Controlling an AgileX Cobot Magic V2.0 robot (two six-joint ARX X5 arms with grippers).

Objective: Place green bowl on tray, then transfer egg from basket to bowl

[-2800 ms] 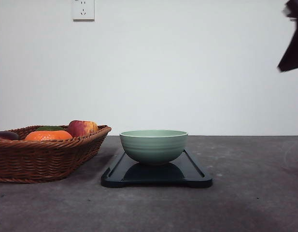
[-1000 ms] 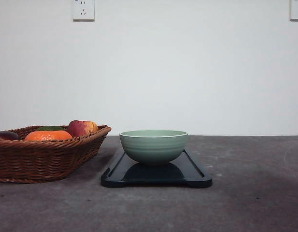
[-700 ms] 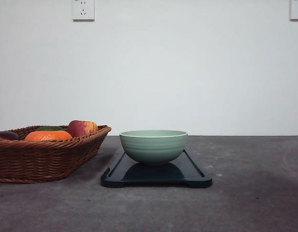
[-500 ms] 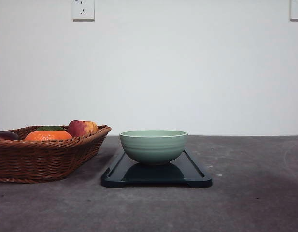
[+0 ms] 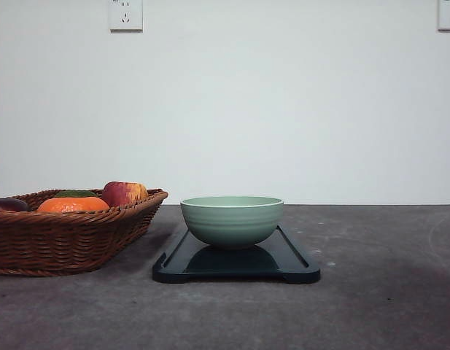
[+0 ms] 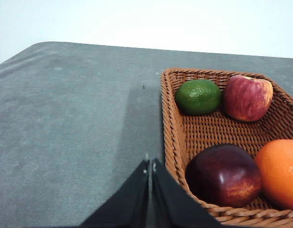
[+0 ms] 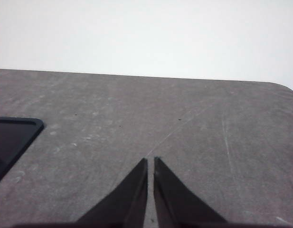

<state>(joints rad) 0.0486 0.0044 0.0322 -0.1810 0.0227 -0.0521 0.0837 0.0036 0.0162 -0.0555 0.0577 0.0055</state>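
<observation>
With the right arm now gone from the front view, the green bowl (image 5: 232,220) sits on the tray (image 5: 292,264). Both grippers, left (image 6: 149,166) and right (image 7: 150,162), are clenched empty; no egg visible in the basket (image 5: 71,237).

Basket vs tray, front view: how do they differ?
The basket is brown woven wicker with tall sloped sides; the tray is smooth, dark and flat with a low rim. The basket holds fruit; the tray carries the green bowl. Both rest on the grey table.
</observation>
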